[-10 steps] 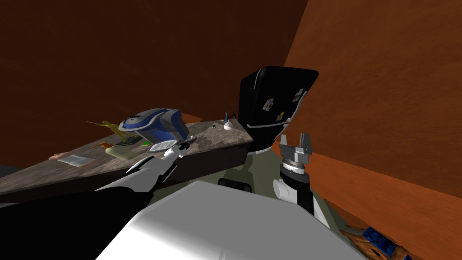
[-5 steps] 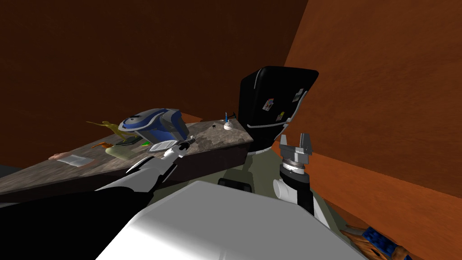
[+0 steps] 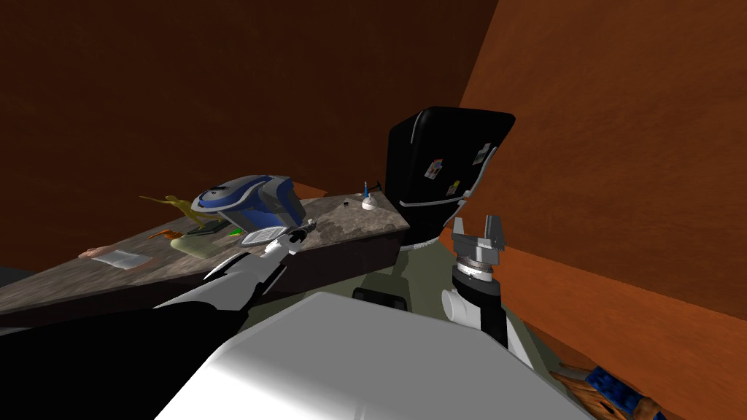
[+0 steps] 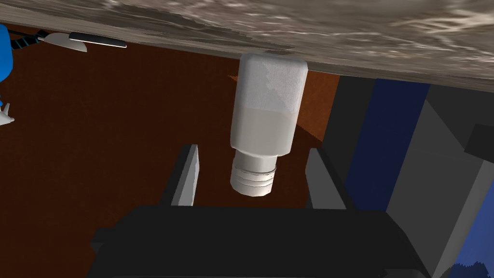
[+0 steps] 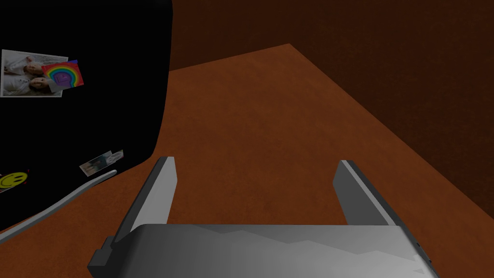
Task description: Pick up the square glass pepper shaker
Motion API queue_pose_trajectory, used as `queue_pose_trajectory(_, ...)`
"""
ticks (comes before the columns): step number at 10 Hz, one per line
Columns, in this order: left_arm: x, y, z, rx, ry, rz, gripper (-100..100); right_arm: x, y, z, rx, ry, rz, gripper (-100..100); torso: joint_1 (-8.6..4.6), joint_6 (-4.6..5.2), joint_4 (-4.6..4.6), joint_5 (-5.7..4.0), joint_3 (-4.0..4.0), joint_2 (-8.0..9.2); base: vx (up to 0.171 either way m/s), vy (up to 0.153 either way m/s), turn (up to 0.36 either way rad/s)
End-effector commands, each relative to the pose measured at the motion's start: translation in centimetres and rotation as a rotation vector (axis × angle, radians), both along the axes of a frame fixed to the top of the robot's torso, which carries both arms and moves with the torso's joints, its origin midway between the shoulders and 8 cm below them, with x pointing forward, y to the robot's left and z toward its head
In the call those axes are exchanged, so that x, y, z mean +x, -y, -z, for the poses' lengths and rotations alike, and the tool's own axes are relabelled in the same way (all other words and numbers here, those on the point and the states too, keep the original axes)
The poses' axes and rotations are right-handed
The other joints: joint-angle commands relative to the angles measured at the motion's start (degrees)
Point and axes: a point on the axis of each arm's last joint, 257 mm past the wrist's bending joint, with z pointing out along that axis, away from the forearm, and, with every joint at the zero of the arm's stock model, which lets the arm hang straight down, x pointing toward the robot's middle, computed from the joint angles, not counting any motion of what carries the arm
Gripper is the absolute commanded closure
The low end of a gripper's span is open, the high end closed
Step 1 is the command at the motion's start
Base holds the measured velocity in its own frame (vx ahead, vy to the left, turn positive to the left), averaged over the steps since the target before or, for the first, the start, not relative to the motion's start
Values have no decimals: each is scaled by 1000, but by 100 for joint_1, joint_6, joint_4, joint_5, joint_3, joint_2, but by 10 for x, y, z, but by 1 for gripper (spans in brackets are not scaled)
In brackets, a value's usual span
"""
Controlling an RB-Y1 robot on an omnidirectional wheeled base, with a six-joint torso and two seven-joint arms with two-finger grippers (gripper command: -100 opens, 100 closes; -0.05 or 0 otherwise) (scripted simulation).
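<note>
shaker (image 4: 265, 111), squarish white with ribbed cap, on mottled counter (image 4: 386, 34) between spread blades of left end effector (image 4: 252, 148).

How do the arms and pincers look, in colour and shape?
The left pincer and the right pincer each have two thin, flat grey fingers. The left one's body is a dark box; the right one's looks light grey. The left arm is white, black towards the shoulder. The right arm has grey ribbed rings and a dark joint.

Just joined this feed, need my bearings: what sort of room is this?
Likely a kitchen: a black fridge with photos stuck on, a stone-look counter beside it, and a white shaker standing on that counter.
</note>
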Motion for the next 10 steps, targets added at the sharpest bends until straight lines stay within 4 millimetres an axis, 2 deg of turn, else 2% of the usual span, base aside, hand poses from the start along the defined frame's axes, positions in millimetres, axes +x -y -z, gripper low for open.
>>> queue_pose_trajectory(1, 0, 0, 0, 0, 0, 0, 100, 0, 0, 0, 0, 0, 0, 0, 0, 0, 0, 0, 0, 0, 0, 0, 0)
queue_pose_trajectory(4, 0, 0, 0, 0, 0, 0, 100, 0, 0, 0, 0, 0, 0, 0, 0, 0, 0, 0, 0, 0, 0, 0, 0)
queue_pose_trajectory(6, 0, 0, 0, 0, 0, 0, -100, 0, 0, 0, 0, 0, 0, 0, 0, 0, 0, 0, 0, 0, 0, 0, 0)
queue_pose_trajectory(7, 0, 0, 0, 0, 0, 0, 0, 0, 0, 0, 0, 0, 0, 0, 0, 0, 0, 0, 0, 0, 0, 0, 0)
queue_pose_trajectory(8, 12, 16, 3, -15, 1, 14, -100, 0, 0, 0, 0, 0, 0, 0, 0, 0, 0, 0, 0, 0, -3, 28, 88)
queue_pose_trajectory(9, 12, 17, 4, -6, -5, 19, -100, 0, 0, 0, 0, 0, 0, 0, 8, -1, 0, 2, 0, 0, -3, 36, 53)
queue_pose_trajectory(10, 23, 33, 5, -28, 2, 27, -100, 0, 0, 0, 0, 0, 0, 0, 12, 0, 0, 2, 0, 0, -9, 55, 107)
